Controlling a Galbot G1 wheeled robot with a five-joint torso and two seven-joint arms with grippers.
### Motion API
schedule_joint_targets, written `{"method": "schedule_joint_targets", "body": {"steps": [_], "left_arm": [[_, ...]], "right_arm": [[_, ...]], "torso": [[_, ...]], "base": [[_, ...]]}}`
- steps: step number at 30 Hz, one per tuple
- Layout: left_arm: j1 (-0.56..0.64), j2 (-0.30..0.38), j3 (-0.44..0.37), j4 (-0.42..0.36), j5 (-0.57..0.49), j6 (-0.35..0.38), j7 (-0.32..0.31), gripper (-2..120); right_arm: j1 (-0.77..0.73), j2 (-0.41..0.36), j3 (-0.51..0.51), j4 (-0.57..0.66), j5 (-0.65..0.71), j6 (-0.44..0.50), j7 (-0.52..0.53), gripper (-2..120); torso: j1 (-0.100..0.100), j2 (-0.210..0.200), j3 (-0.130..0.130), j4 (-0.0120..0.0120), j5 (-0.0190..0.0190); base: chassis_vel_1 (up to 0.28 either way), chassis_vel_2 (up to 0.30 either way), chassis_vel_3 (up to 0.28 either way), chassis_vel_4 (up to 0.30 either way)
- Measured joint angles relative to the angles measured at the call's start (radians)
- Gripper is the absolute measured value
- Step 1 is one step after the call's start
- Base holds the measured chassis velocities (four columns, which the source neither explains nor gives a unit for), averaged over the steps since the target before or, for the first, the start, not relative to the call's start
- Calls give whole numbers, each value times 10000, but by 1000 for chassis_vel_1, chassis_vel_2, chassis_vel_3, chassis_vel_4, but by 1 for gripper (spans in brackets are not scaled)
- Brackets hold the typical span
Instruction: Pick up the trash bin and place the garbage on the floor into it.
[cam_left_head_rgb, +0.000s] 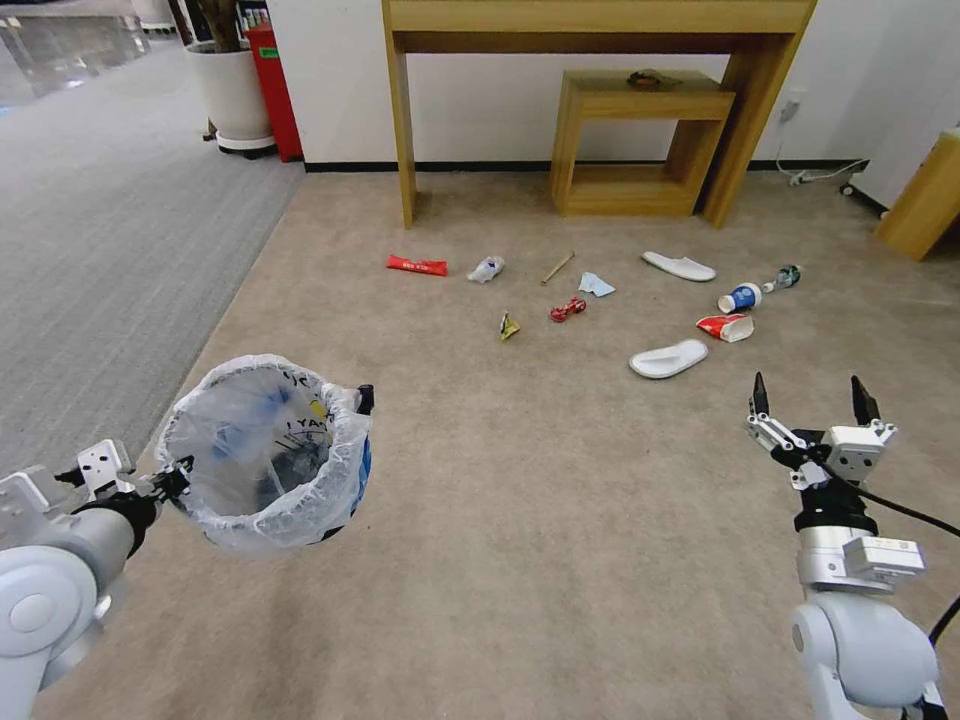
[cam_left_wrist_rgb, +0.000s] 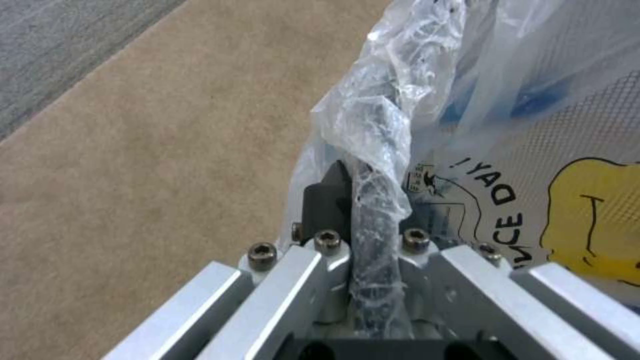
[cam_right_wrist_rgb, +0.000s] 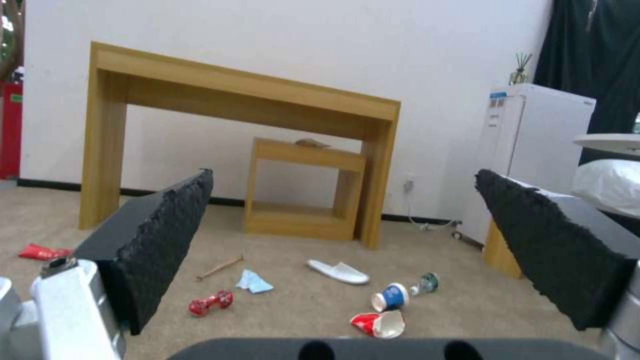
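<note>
My left gripper (cam_left_head_rgb: 178, 478) is shut on the rim of the trash bin (cam_left_head_rgb: 268, 452), which hangs above the floor (cam_left_head_rgb: 520, 520) at the near left. In the left wrist view the fingers (cam_left_wrist_rgb: 327, 205) clamp the bag-wrapped rim (cam_left_wrist_rgb: 375, 150). The garbage lies ahead: red wrapper (cam_left_head_rgb: 417, 265), white wad (cam_left_head_rgb: 485, 268), stick (cam_left_head_rgb: 558, 267), blue tissue (cam_left_head_rgb: 596, 285), crushed can (cam_left_head_rgb: 567, 310), two slippers (cam_left_head_rgb: 679, 266) (cam_left_head_rgb: 668, 358), blue cup (cam_left_head_rgb: 740, 298), red cup (cam_left_head_rgb: 726, 327), small bottle (cam_left_head_rgb: 785, 277). My right gripper (cam_left_head_rgb: 808, 392) hovers open at the near right, holding nothing.
A wooden console table (cam_left_head_rgb: 600, 20) with a small wooden shelf unit (cam_left_head_rgb: 640, 140) under it stands against the far wall. Grey ribbed carpet (cam_left_head_rgb: 100, 250) and a white plant pot (cam_left_head_rgb: 232, 95) lie to the left. A white fridge (cam_right_wrist_rgb: 533, 150) stands at the far right.
</note>
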Motion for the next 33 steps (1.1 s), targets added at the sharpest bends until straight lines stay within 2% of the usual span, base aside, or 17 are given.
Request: {"method": "schedule_joint_targets", "body": {"steps": [14, 33], "left_arm": [[-6, 56, -44, -39, -39, 0, 9, 0], [-26, 66, -29, -3, -43, 0, 8, 0]], "right_arm": [[-14, -21, 18, 67, -6, -9, -11, 100], [4, -32, 18, 61, 9, -16, -14, 100]], "torso": [[0, 0, 0, -1, 0], [0, 0, -1, 1, 1]], "base": [[-71, 86, 65, -91], [-44, 156, 46, -154]]}}
